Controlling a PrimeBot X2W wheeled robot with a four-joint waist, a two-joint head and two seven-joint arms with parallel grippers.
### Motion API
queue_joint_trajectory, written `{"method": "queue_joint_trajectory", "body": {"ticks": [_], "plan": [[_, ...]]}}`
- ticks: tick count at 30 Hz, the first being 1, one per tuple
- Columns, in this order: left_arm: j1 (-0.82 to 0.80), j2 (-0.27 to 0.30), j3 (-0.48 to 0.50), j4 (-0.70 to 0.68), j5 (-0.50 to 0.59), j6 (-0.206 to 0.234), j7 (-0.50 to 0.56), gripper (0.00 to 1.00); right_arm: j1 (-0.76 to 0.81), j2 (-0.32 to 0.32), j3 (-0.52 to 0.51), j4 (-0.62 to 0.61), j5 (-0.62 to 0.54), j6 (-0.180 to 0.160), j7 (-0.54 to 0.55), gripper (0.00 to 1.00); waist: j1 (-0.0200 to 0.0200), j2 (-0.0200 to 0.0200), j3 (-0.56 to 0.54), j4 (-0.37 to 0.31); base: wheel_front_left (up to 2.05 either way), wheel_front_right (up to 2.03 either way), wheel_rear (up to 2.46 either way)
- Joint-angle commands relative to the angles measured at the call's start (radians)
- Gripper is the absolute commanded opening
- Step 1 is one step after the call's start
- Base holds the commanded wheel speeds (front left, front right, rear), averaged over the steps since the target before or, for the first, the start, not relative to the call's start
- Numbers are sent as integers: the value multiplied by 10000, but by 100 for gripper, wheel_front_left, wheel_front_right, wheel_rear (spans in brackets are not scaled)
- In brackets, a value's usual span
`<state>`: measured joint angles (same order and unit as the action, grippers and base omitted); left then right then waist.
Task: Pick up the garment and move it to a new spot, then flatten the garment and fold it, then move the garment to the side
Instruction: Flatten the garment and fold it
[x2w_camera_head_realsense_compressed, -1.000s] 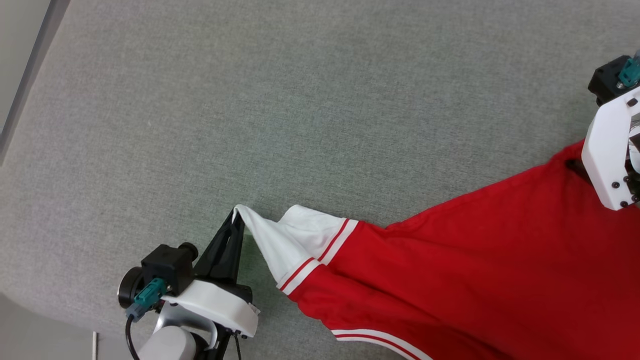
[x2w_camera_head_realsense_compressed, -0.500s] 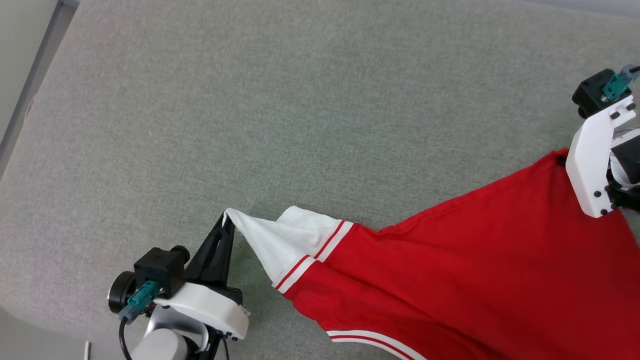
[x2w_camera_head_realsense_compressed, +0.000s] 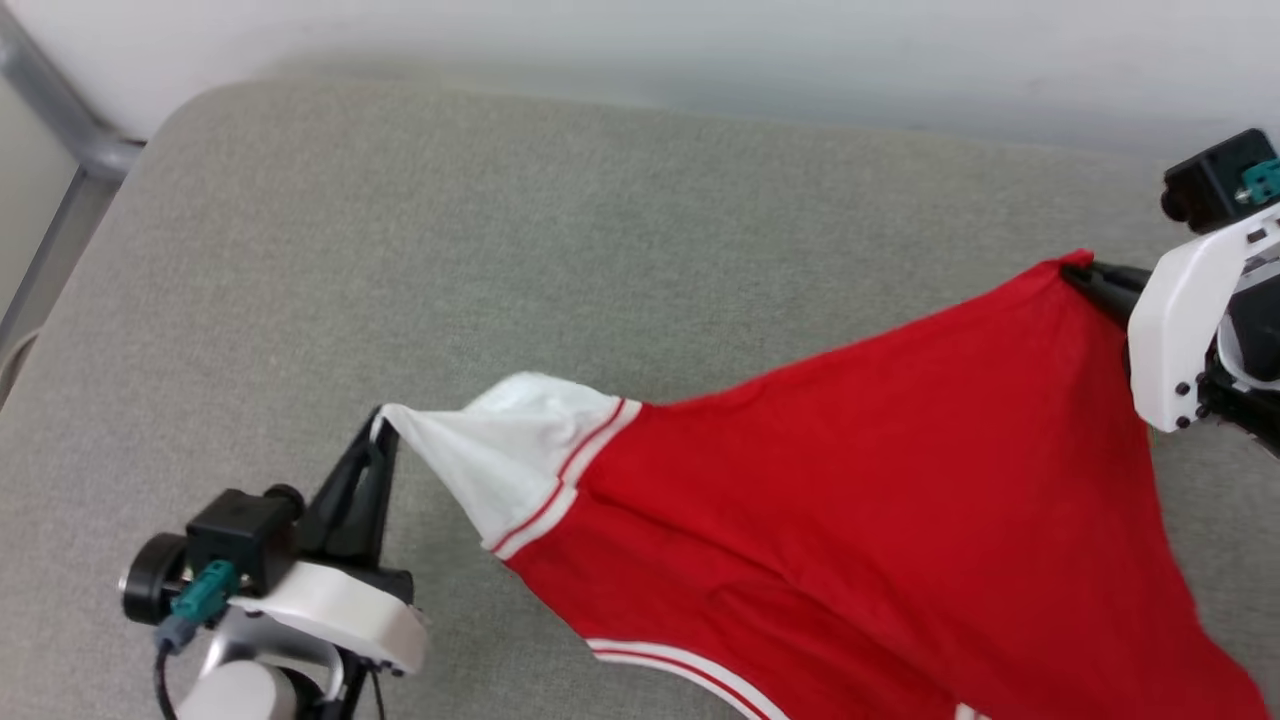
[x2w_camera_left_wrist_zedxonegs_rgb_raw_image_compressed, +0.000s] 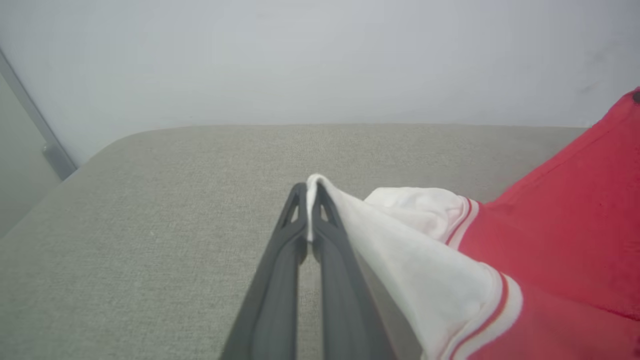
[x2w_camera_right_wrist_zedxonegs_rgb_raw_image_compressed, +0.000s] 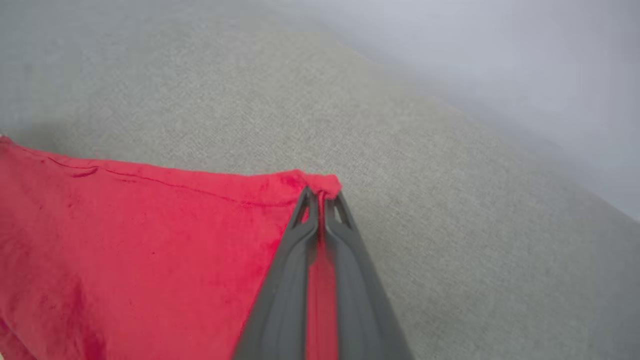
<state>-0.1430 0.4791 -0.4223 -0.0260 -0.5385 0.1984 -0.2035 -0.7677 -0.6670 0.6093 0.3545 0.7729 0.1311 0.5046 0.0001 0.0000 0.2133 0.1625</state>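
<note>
Surface: grey woven upholstered pad (x2w_camera_head_realsense_compressed: 600, 250) with a rounded corner, and a pale blank wall (x2w_camera_head_realsense_compressed: 700, 40) behind it. The garment (x2w_camera_head_realsense_compressed: 850, 480) spans between both arms over the pad, its lower part sagging towards me; I cannot tell if it touches the pad. Left gripper (x2w_camera_left_wrist_zedxonegs_rgb_raw_image_compressed: 308, 192) is pinched tight on the tip of the white sleeve (x2w_camera_head_realsense_compressed: 500, 450). Right gripper (x2w_camera_right_wrist_zedxonegs_rgb_raw_image_compressed: 320, 195) is clamped on a red hem corner. The cloth reads as a light, limp, soft knit that drapes in loose folds. My judgement: these tip-only holds could slip under tension, and the striped seam trim (x2w_camera_head_realsense_compressed: 560, 480) or a doubled hem would give firmer purchase.
</note>
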Motion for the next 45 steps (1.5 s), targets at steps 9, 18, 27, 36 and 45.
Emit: {"method": "queue_joint_trajectory", "body": {"ticks": [9,18,27,36,45], "plan": [[-1777,939,833,-1255,195,-33,504,0,31,-12,-1448,-1026,-85,-8,-1161,0,-1,0,-722,-770,0,0,0],[-5161,1040,893,-1340,430,-664,1169,0,-769,476,-3188,-1968,-813,-8,-1257,0,-1,0,-23,-1124,0,0,0],[-9085,726,931,-197,511,-1386,1640,0,-2960,993,-4576,-2147,-1842,-8,-782,0,-1,0,1791,-1298,0,0,0],[-13215,392,829,2024,935,-2219,1485,0,-6213,1469,-5176,-1054,-3227,-8,-787,0,-1,0,3554,-1299,0,0,0],[-16603,22,596,4152,1416,-2689,1033,0,-9505,1924,-4975,907,-4158,-8,-1663,0,-1,0,4366,-1212,0,0,0]]}}
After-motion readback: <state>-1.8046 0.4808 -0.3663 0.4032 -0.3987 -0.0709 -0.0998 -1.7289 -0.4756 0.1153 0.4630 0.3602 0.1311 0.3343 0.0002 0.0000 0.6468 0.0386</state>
